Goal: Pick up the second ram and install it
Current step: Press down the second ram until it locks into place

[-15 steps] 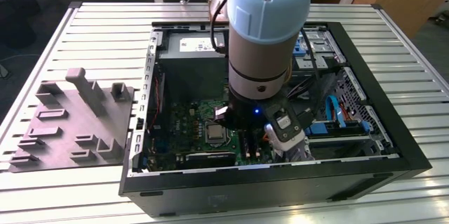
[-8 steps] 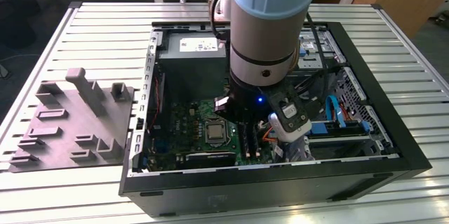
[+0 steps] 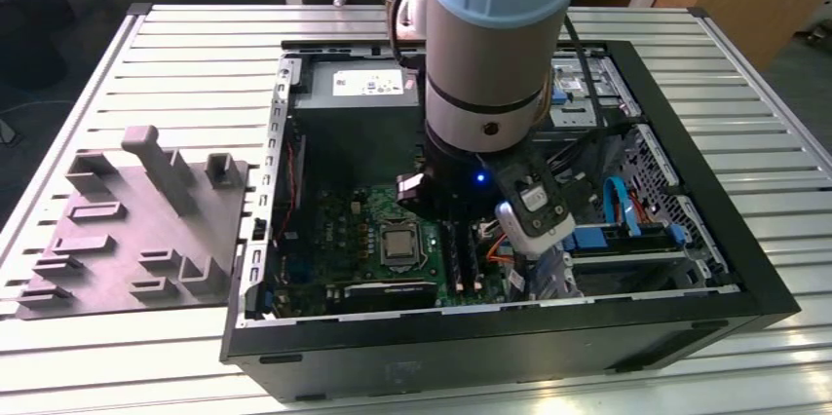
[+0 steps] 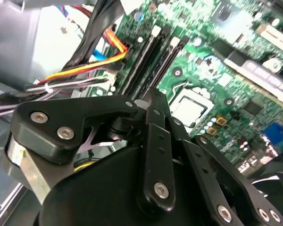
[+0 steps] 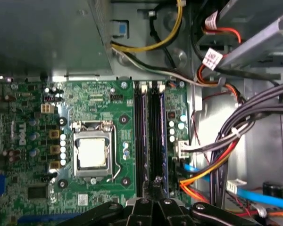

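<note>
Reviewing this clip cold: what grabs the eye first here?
The big grey robot arm plunging into the open black computer case on the slatted metal table. Under it lies the green motherboard with its shiny processor socket beside the long black memory slots. In the first wrist view the gripper hovers right over those slots, with orange, red and black cables bundled alongside.

Tight room at the slots
Cable bundle (image 5: 236, 141) crowds one side of the memory slots (image 5: 150, 136); processor socket (image 5: 92, 153) flanks the other
</note>
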{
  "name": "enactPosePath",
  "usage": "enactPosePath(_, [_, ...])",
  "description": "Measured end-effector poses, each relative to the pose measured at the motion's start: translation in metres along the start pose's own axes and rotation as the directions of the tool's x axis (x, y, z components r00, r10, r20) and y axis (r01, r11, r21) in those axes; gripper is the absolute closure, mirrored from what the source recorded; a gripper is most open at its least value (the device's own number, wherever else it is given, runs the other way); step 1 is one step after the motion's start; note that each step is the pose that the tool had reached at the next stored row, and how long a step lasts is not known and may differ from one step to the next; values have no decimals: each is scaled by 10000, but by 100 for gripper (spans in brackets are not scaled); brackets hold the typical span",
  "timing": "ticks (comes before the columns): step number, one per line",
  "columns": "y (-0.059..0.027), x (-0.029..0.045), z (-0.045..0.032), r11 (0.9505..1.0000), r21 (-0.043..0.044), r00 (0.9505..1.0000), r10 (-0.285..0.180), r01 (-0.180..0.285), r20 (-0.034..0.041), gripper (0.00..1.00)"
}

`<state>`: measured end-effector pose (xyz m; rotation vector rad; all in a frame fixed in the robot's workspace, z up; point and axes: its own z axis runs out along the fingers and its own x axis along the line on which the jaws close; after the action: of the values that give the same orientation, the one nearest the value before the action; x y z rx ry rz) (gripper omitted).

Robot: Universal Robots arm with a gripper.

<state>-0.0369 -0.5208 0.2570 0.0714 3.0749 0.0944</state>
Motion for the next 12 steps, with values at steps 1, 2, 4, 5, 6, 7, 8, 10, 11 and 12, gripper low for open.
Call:
enactPosePath(1, [33,2,2,10000,2,10000,0,0,-1,90])
enactPosePath(2, [66,3,5,10000,0,10000,0,0,0,90])
enactPosePath(4, [131,7,10,10000,0,10000,-1,1,-1,90])
enactPosePath(5, [162,8,12,10000,1,10000,0,0,0,90])
enactPosePath(6, [192,10,14,10000,1,10000,-1,1,-1,90])
enactPosePath(7, [222,11,16,10000,0,10000,-1,1,0,90])
enactPosePath(8, [253,12,18,10000,1,10000,-1,1,-1,90])
enactPosePath(10, [305,15,22,10000,0,10000,0,0,0,90])
enactPosePath(11, [329,17,24,10000,0,10000,1,-1,0,90])
enactPosePath(12, [347,17,25,10000,-1,10000,0,0,0,90])
